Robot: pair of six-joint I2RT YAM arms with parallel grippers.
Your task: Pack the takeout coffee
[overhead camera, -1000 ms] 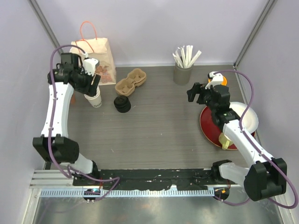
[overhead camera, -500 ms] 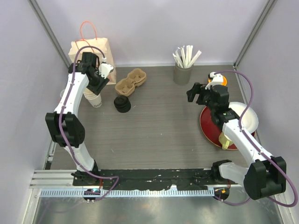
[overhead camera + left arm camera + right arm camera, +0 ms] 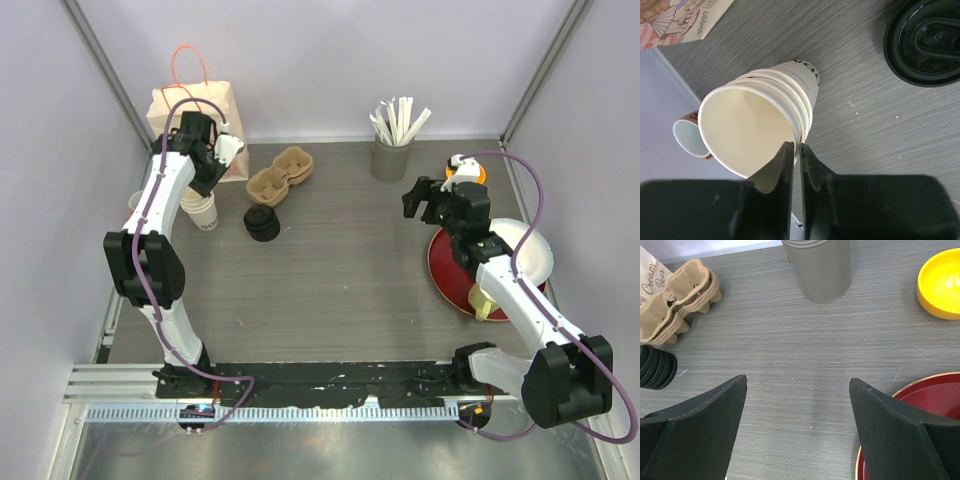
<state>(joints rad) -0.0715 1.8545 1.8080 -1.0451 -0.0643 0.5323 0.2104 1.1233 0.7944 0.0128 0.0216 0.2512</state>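
Observation:
A stack of nested cream paper cups (image 3: 760, 115) stands at the table's far left (image 3: 204, 212). My left gripper (image 3: 794, 146) is over it (image 3: 205, 185), jaws almost together with the rim of the topmost cup pinched between them, one finger inside the cup and one outside. No single takeout coffee stands apart in any view. My right gripper (image 3: 797, 382) hangs open over bare table at the right (image 3: 420, 200), holding nothing.
A stack of black lids (image 3: 925, 42) sits right of the cups (image 3: 262, 222). Also here: pinkish mug (image 3: 687, 137), paper bag (image 3: 195, 112), cardboard cup carrier (image 3: 280, 173), grey holder of sticks (image 3: 392, 158), yellow bowl (image 3: 940, 282), red plate (image 3: 450, 265), white plate (image 3: 525, 250).
My left arm swung in over the cup stack and its jaws closed from wide open onto the top cup's rim. The right arm stayed put.

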